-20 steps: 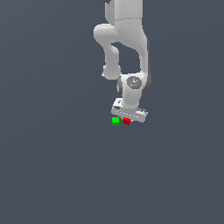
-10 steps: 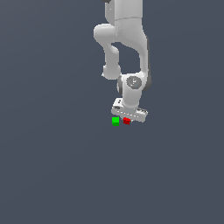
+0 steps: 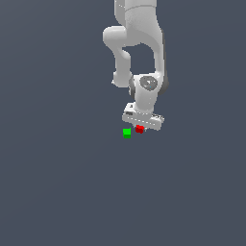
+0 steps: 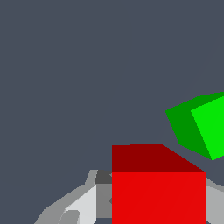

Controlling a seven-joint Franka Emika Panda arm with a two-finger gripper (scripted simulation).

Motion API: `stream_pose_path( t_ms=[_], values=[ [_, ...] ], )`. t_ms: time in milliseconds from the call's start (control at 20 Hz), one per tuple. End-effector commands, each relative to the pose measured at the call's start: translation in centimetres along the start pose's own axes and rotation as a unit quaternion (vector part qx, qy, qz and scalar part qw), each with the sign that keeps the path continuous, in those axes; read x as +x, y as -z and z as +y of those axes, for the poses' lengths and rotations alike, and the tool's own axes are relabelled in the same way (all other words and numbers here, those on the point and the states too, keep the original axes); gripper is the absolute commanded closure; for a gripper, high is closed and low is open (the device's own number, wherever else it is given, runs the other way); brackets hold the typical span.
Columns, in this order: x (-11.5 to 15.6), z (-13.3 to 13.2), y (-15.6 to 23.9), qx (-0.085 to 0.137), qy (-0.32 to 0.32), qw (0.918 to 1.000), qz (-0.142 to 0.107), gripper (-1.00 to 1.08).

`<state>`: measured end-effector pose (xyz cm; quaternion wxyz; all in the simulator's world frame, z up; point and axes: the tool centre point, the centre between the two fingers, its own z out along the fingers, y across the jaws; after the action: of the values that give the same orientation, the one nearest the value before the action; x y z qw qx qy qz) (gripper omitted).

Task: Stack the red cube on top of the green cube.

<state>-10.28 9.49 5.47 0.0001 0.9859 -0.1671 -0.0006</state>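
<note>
The red cube (image 3: 139,129) sits between the fingers of my white gripper (image 3: 141,126), which is shut on it. It hangs slightly higher than the green cube (image 3: 127,133), which rests on the grey floor just to the exterior view's left of it, apart from it. In the wrist view the red cube (image 4: 158,192) fills the space between the grey fingers (image 4: 81,203), and the green cube (image 4: 199,124) lies close beside it, turned at an angle.
The white arm (image 3: 139,43) reaches down from the top of the exterior view. Plain grey floor (image 3: 57,182) surrounds the two cubes on all sides.
The red cube has risen a little with the gripper and now sits above the green cube's level. The green cube has not moved.
</note>
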Motion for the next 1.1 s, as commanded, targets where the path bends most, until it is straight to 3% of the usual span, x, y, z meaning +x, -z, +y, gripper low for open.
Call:
stream_pose_path(
  t_ms=[0, 500, 1050],
  values=[
    [0.0, 0.0, 1.7, 0.000, 0.000, 1.0000, 0.001, 1.08],
    [0.1, 0.0, 6.3, 0.000, 0.000, 1.0000, 0.001, 1.08],
    [0.4, 0.4, 6.1, 0.000, 0.000, 1.0000, 0.001, 1.08]
  ],
)
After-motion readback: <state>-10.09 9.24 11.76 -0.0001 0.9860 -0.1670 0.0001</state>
